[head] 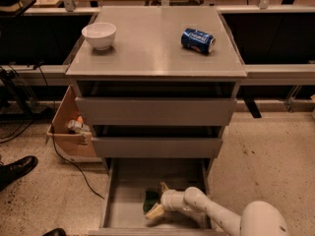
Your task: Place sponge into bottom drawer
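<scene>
The bottom drawer (pixel 123 205) of the grey cabinet is pulled out, a shallow grey tray. My gripper (pixel 158 199) reaches into it from the right, low over the drawer floor. The sponge (pixel 149 201), dark green over yellow foam, sits between the two fingers (pixel 162 187) at the middle of the drawer, and the gripper is open. I cannot tell whether the sponge touches the drawer floor.
The two upper drawers (pixel 155 111) are shut. A white bowl (pixel 99 35) and a blue soda can (pixel 198 40) lie on the cabinet top. A cardboard box (pixel 69 127) and a cable stand left of the cabinet. A black shoe (pixel 17 168) is at the far left.
</scene>
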`<state>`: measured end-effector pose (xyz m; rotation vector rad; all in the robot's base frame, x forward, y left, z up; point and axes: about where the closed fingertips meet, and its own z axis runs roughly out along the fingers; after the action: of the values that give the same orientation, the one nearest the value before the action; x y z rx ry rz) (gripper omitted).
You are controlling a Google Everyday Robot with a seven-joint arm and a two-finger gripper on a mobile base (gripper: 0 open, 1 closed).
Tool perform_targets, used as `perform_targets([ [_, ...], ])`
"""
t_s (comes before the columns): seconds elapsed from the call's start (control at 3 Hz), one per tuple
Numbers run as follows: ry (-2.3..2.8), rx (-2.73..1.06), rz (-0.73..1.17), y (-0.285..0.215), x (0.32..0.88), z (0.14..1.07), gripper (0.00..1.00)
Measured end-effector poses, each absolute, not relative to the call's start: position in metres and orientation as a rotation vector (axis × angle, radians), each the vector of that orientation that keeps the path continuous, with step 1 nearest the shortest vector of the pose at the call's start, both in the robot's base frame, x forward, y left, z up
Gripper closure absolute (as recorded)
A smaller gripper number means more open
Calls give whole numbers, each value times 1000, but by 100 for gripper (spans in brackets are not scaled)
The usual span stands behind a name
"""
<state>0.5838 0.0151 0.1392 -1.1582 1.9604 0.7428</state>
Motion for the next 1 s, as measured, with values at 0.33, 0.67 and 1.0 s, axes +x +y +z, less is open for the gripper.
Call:
perform_targets([
  [0.33, 1986, -1152, 711, 6, 585, 147, 0],
  [0.67, 2039, -1116, 604, -39, 589, 172, 0],
  [1.0, 2089, -1079, 476, -89, 586, 218, 0],
])
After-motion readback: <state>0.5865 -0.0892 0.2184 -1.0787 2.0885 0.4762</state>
